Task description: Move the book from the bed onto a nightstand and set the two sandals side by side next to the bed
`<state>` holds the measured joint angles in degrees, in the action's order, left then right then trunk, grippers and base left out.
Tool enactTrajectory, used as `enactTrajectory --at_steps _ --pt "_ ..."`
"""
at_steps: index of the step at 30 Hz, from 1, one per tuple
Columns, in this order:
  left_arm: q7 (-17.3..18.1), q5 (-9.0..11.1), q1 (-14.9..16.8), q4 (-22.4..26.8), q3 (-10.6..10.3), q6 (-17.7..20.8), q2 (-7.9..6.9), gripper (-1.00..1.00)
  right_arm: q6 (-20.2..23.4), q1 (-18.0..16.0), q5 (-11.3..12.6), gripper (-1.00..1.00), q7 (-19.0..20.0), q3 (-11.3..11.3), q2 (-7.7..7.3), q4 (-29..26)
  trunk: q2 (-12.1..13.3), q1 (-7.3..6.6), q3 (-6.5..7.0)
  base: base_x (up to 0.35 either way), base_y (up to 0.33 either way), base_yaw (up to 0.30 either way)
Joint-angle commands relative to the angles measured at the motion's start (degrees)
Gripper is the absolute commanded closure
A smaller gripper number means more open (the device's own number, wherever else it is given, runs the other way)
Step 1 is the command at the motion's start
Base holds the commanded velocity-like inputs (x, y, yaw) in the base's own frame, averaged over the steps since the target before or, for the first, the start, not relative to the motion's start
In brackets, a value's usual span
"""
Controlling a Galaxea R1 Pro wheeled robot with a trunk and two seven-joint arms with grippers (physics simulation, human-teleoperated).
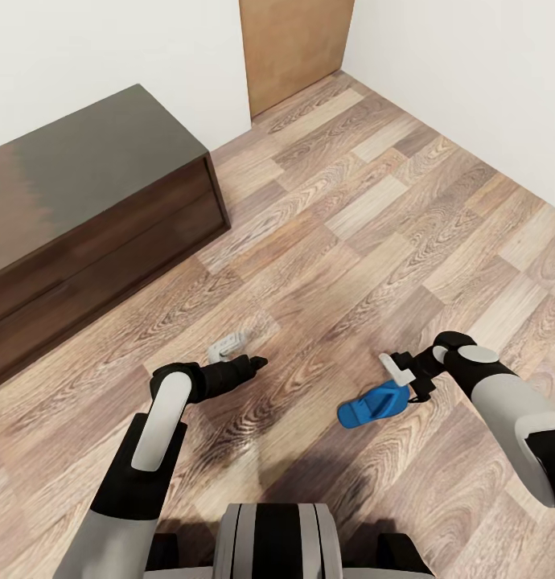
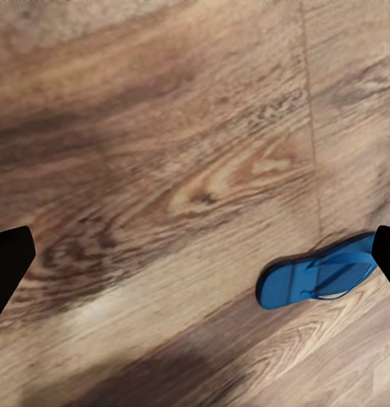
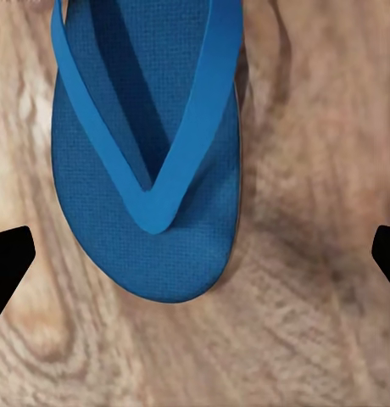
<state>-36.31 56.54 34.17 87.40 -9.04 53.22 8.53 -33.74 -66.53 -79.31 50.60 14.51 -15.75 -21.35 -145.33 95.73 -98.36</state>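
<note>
One bright blue sandal [image 1: 372, 405] lies flat on the wood-plank floor, strap side up. My right gripper [image 1: 413, 384] hovers just over its toe end, open. In the right wrist view the sandal [image 3: 148, 144] sits close below, between the wide-apart black fingertips [image 3: 8, 263], which do not touch it. My left gripper [image 1: 253, 364] hangs open above bare floor to the sandal's left. In the left wrist view the sandal [image 2: 318, 273] lies off to one side near a fingertip [image 2: 387, 254]. The book, the bed, the nightstand and the other sandal are out of view.
A long low dark cabinet [image 1: 84, 217] stands against the white wall at the left. A light wooden door [image 1: 293, 48] is at the far corner. Plank floor [image 1: 366, 217] stretches between them, with a white wall on the right.
</note>
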Motion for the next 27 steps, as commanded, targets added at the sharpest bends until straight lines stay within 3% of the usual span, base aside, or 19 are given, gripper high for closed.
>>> enactTrajectory --at_steps 1,7,27 --pt "-0.6 0.57 0.03 0.05 -0.01 0.07 0.01 -1.0 -0.21 0.01 -0.15 -1.0 -0.02 0.07 -0.03 -0.12 -0.01 -0.01 -0.03 0.0 0.0 0.0" --pt "-0.6 0.57 0.02 0.09 -0.01 0.05 0.0 -1.0 -0.26 0.06 -0.09 -1.0 -0.17 -0.04 -0.11 -0.29 -0.01 -0.01 -0.03 0.0 0.0 0.0" --pt "-0.56 0.59 0.0 0.11 -0.01 0.04 -0.08 -1.0 -0.28 0.08 -0.07 -1.0 -0.24 -0.11 -0.21 -0.52 -0.27 0.48 -4.24 0.0 0.0 0.0"
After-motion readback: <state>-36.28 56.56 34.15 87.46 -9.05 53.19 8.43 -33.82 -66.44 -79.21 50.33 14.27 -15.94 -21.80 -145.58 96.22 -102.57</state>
